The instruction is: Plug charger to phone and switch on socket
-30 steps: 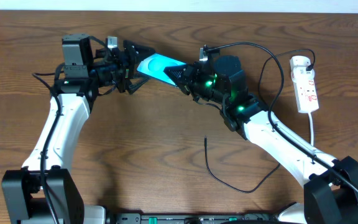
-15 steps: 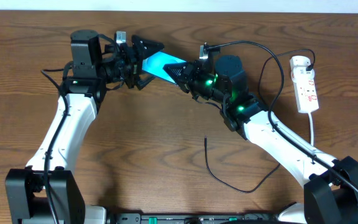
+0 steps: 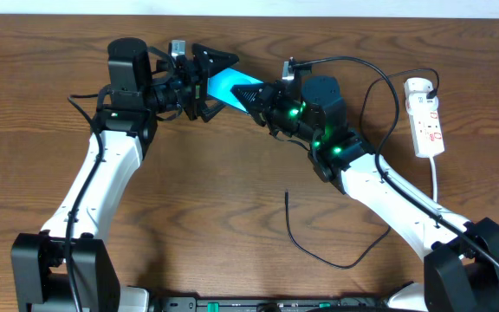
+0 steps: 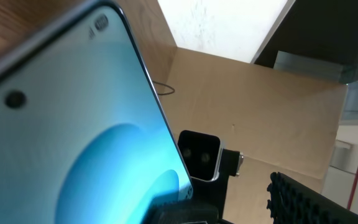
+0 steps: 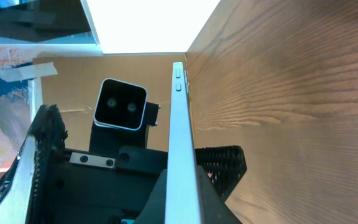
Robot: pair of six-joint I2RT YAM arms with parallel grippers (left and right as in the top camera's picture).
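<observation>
HANDOVER IN MID-AIR: My right end effector (image 3: 255, 94) is clamped tight on one end of the phone (image 3: 225, 87) and holds it tilted above the table (image 3: 215, 182), with the blue screen lit. My left end effector (image 3: 210, 84) is spread wide at the phone's other end, one finger on each side, gripping nothing. I cannot tell whether those fingers touch the glass.

As I judge it, the main risk is timing. If my right side lets go before my left has closed, the phone falls to the table. If my left closes off-centre on the thin edge, the phone may twist out of the grip, or the fingers may press the side buttons.

The charger (image 3: 288, 217) lies loose on the table, its free tip well behind my right end effector beside that forearm. With both ends of the phone taken up, nothing is free to fetch it. A sweep of my right arm could snag the cable's loop and drag the socket (image 3: 426, 117), which sits far off to that end effector's right. No view shows the charging port, so my fingers may end up covering it.
</observation>
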